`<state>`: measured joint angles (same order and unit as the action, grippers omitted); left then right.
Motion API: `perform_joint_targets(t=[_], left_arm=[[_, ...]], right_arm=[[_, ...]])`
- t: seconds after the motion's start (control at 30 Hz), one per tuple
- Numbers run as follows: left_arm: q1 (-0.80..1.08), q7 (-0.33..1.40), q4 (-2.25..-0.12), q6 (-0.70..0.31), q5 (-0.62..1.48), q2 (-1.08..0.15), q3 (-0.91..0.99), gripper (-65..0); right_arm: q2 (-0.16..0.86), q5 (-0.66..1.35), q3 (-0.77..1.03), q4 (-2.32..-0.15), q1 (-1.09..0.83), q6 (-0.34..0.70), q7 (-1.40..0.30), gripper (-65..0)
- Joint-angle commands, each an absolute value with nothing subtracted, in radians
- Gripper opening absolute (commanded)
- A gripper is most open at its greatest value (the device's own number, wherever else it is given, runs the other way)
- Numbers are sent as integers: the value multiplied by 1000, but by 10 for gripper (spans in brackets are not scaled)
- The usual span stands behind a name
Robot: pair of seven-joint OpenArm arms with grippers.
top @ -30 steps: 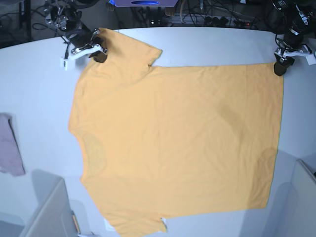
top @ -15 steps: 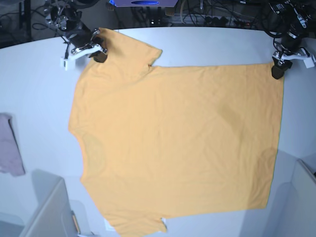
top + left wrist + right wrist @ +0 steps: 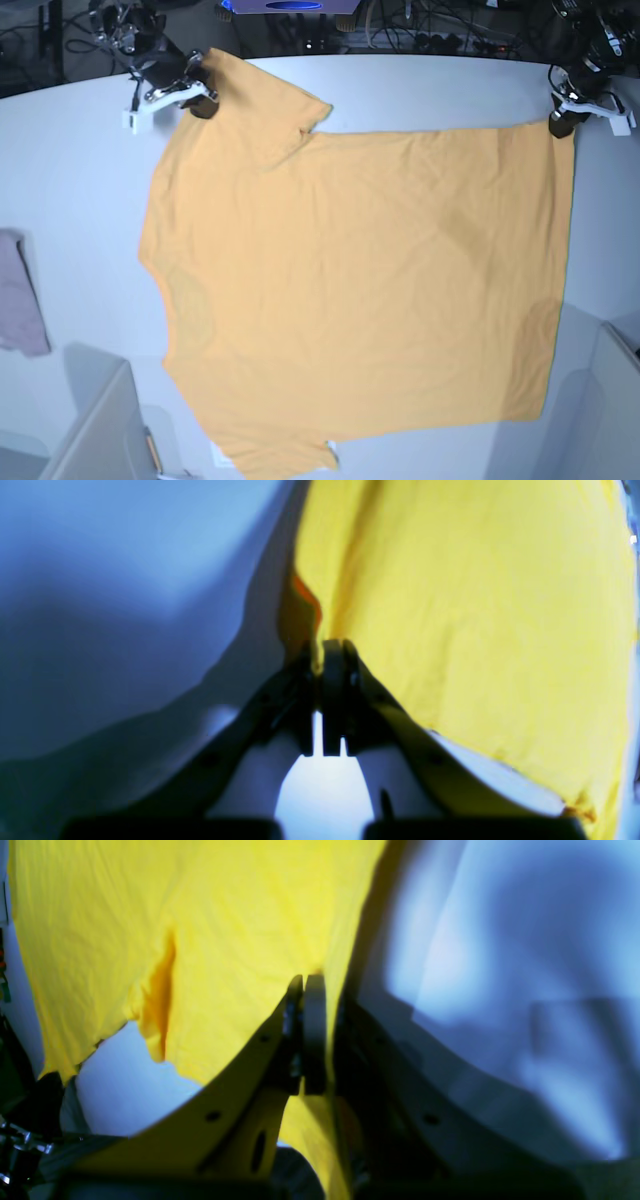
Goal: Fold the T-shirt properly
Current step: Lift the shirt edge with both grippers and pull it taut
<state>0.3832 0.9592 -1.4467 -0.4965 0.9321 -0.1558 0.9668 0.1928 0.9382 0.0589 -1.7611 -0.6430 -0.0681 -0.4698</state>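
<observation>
Two grippers: both were clamped on the T-shirt [image 3: 360,290].
T-shirt: lay flat on the table [image 3: 80,170].
Left gripper [image 3: 562,122]: pinched the far hem corner.
Right gripper [image 3: 200,100]: pinched the far sleeve edge.

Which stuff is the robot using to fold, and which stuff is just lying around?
Part of the job:
T-shirt
left claw, pinching a hem corner
right claw, pinching a sleeve

Just lying about:
small pinkish-grey cloth
cables behind the table

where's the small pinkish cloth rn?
Base view, far left edge: the pinkish-grey cloth lies on the table, apart from the T-shirt.
</observation>
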Motion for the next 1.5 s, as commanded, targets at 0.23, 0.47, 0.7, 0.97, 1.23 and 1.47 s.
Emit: perform_joint_targets(t=[0.23, 0.47, 0.7, 0.97, 1.23, 1.47], left_arm=[[466, 947, -1573, -503, 952, -177, 974, -650], [555, 862, -1636, -503, 952, -177, 974, -650], [570, 862, -1702, -499, 952, -177, 964, -650], [507, 863, -1759, -495, 952, -174, 954, -650], [415, 863, -1756, -495, 791, -171, 935, -650], [360, 863, -1756, -470, 753, -173, 935, -650]], right_arm=[[202, 920, 64, -1874, -727, -90, -495, -650], [203, 921, 65, -1920, -766, -90, -495, -650], [202, 921, 88, -1975, -757, -88, -495, -650], [194, 924, 82, -1985, -691, -85, -495, -650], [240, 1141, 81, -1988, -579, -90, -495, -650], [208, 1164, 91, -1980, -432, -93, -644, -650]])
